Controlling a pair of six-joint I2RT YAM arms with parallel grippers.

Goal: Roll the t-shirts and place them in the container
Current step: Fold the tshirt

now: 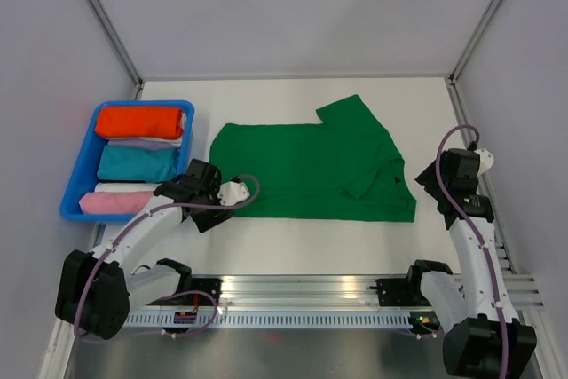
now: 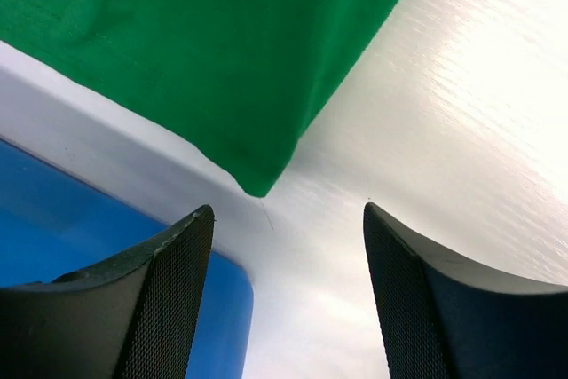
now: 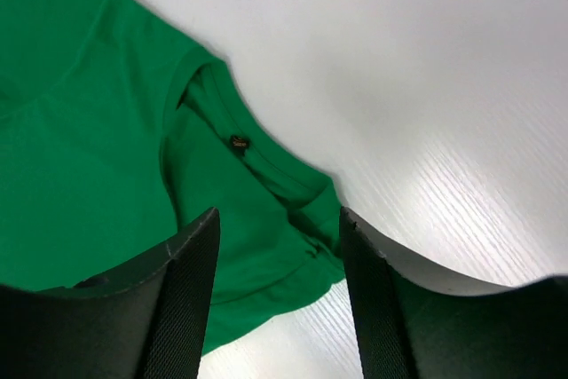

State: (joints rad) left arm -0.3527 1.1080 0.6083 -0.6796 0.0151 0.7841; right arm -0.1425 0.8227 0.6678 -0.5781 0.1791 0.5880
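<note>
T-shirt [image 1: 306, 170] lies with corner ahead of left fingers [image 2: 169, 308], collar beneath right fingers [image 3: 191, 299].

The left arm [image 1: 146, 219] reaches forward and rightward from its base, its forearm low and slanted, the wrist bent so the left end effector [image 1: 224, 197] tips down and to the right. Its two dark fingers [image 2: 169, 290] stand well apart, gripping nothing. The right arm [image 1: 470, 246] runs almost straight forward. The right end effector [image 1: 430, 182] faces left and downward, its fingers [image 3: 182, 299] likewise spread wide and clamping nothing.
</note>
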